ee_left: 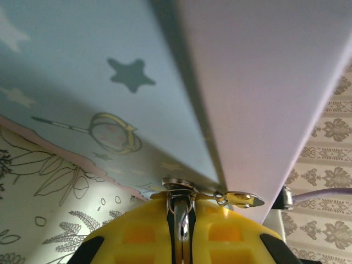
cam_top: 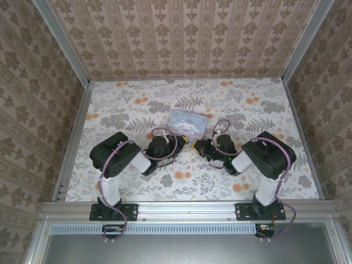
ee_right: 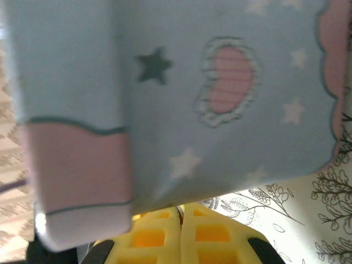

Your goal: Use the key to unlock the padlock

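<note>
Saw a thin shiny metal piece (ee_left: 181, 213) clamped between the yellow fingers (ee_left: 137, 236) of the left gripper (ee_left: 181, 223), right at the lower edge of the tin (ee_left: 110, 82). Could not tell whether it was the key or a part of the padlock. Noted a flat round cap on its top, touching the tin's edge. Noted a small teardrop tab (ee_left: 240, 199) linked on just beside it, also up against the tin. Marked the left gripper as clenched on that metal piece.

Could not pick out padlock or key as separate things from the top camera: too small, and tucked in where both grippers met at the tin's near side.

Marked the right gripper (ee_right: 180, 223) as nearly closed, a thin bit of metal between its yellow fingertips, just below the tin's pale-blue side. Noted a pink heart (ee_right: 230, 80), a dark star (ee_right: 154, 65) and a pink scalloped band on that side of the tin.

From the top, found the tin lying on the flower-print table (cam_top: 137, 110), just beyond both grippers. Placed the left arm (cam_top: 118, 157) near-left of the tin and the right arm (cam_top: 267, 157) near-right of it. Saw a purple cable (cam_top: 165, 132) looping over the left wrist, near the tin. Noted patterned walls (cam_top: 181, 33) well behind the tin and to both sides.
</note>
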Controlling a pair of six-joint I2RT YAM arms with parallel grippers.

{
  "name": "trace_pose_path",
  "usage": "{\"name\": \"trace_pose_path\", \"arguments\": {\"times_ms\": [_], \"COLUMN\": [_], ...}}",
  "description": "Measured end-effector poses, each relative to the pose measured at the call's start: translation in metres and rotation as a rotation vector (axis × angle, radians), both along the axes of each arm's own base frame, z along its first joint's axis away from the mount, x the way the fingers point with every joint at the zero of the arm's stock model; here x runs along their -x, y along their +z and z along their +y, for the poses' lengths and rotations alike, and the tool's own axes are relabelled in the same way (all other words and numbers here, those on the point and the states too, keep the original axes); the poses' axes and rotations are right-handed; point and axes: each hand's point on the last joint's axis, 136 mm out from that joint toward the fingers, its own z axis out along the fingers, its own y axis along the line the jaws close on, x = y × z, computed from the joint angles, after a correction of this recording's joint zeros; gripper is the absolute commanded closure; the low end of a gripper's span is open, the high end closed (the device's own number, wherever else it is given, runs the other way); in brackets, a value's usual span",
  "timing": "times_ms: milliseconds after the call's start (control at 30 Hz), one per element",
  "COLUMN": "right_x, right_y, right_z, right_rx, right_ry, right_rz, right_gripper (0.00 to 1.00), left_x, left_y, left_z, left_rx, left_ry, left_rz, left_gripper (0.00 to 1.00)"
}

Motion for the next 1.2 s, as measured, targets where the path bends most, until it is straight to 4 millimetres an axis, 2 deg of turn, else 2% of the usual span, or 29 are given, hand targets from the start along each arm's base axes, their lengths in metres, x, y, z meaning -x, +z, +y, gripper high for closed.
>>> {"name": "trace_pose_path", "arguments": {"times_ms": [200,333,633,833,967,1200], "right_x": [-0.001,-0.004,-0.003,0.001,0.0,-0.007], "right_y": [0.0,-0.001,0.012,0.011,0.011,0.0], "right_z": [0.002,0.002,-0.003,-0.006,-0.005,0.002], "right_rx": [-0.08,-0.062,0.223,0.301,0.281,0.081], "right_ry": [-0.022,0.004,0.136,0.179,0.169,0.086], "right_rz": [0.074,0.077,-0.033,-0.076,-0.075,0.006], "right_gripper": [1.0,1.0,1.0,1.0,1.0,1.0], "left_x": [-0.001,-0.002,-0.001,0.004,0.004,-0.002], "left_y": [-0.001,-0.001,0.007,0.007,0.007,-0.001], "left_z": [0.001,0.002,-0.002,-0.005,-0.005,0.002], "left_rx": [-0.004,-0.006,0.027,0.034,0.032,0.0], "left_ry": [0.007,0.014,-0.001,-0.026,-0.022,0.027], "left_rz": [0.001,0.0,-0.011,-0.002,-0.003,0.008], "left_gripper": [1.0,1.0,1.0,1.0,1.0,1.0]}}
